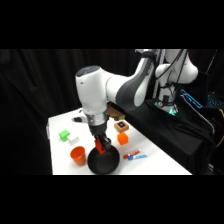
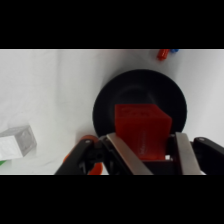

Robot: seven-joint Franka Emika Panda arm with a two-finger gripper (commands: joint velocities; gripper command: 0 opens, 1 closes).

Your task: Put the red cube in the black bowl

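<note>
You have the gripper (image 2: pixel 145 150) clamped on the red cube (image 2: pixel 141 131), held directly above the hollow of the black bowl (image 2: pixel 102 107) at the lower centre of the side view, so a release should drop it inside. The bowl's hollow shows nothing in it; the cube hides part of it. Left of the bowl in the side view stands the orange cup (image 1: pixel 78 155); its contents cannot be made out. Both rest on the worktop (image 1: pixel 60 147).
</note>
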